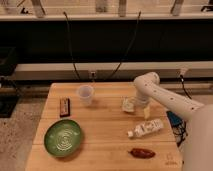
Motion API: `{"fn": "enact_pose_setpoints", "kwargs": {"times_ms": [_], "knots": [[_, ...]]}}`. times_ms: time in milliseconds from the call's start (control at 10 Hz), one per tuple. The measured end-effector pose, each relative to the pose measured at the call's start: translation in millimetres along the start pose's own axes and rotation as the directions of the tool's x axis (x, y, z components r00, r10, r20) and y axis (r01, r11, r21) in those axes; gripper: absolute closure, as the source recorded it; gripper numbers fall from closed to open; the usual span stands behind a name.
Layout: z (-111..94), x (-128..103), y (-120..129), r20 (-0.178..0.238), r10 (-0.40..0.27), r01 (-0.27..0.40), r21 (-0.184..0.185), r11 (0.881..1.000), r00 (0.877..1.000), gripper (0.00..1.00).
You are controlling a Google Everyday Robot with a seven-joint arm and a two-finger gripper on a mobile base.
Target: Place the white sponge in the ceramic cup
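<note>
The white sponge (pixel 129 104) lies on the wooden table (pixel 105 122), right of centre. The ceramic cup (pixel 86 94) stands upright further left, near the table's back edge, well apart from the sponge. My gripper (pixel 144 108) hangs down from the white arm (pixel 165 97), which reaches in from the right. The gripper is just right of the sponge, low over the table, close to it or touching it.
A green round bowl (pixel 63 137) sits at the front left. A brown bar (pixel 64 106) lies left of the cup. A white labelled bottle (pixel 146 128) lies in front of the gripper. A dark red object (pixel 142 152) lies near the front edge.
</note>
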Motion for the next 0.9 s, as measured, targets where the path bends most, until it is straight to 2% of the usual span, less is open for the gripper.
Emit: {"fn": "enact_pose_setpoints", "kwargs": {"times_ms": [100,200,500,900], "knots": [[-3.4,1.2,-3.9,-0.002,-0.019,0.019,0.004,1.0,1.0,0.2],[-14.2,1.9,-16.9,-0.002,-0.074,0.074,0.012,0.997,0.997,0.2],[-40.1,-7.5,-46.5,0.005,-0.193,0.193,0.031,0.981,0.981,0.2],[-42.0,-24.3,-53.5,0.02,-0.258,0.257,0.04,0.965,0.966,0.2]]}}
